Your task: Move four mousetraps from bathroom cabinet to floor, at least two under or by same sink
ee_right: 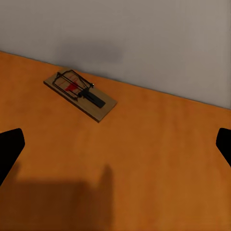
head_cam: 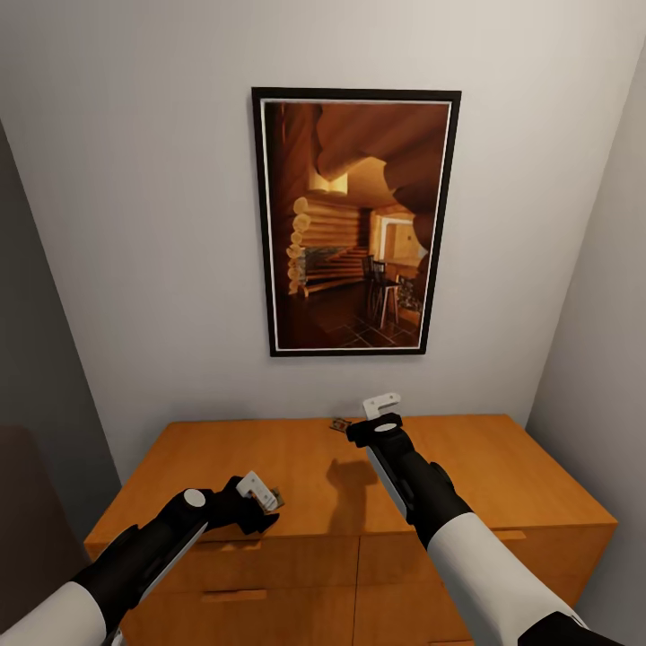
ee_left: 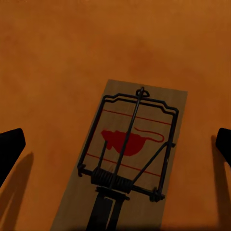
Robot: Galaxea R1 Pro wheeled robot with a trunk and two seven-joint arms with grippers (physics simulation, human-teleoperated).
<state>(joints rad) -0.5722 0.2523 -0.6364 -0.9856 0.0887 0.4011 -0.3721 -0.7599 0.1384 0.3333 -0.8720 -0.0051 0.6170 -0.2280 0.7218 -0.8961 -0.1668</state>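
Hanging on the grey wall above the cabinet is a framed picture of a log-cabin interior; side walls close in at both ends of the cabinet, and drawer fronts with slot handles show below its front edge. Nothing lies between either arm and the traps on the cabinet's flat orange top.

One mousetrap lies near the front edge of the top, toward its left corner, directly beneath the left pincer. In the left wrist view its long axis runs along the line of the fingers with a slight slant; the spring coil and black bar sit at the end nearer the camera, the wire bow and red mouse print beyond. The left pincer's dark fingers stand wide apart on either side of the trap, not touching it.

A second mousetrap rests at the back edge of the top, near the middle, just beside the wall. Its long axis lies at a slant to that edge. The right pincer hovers close to it, fingers spread apart, holding nothing.
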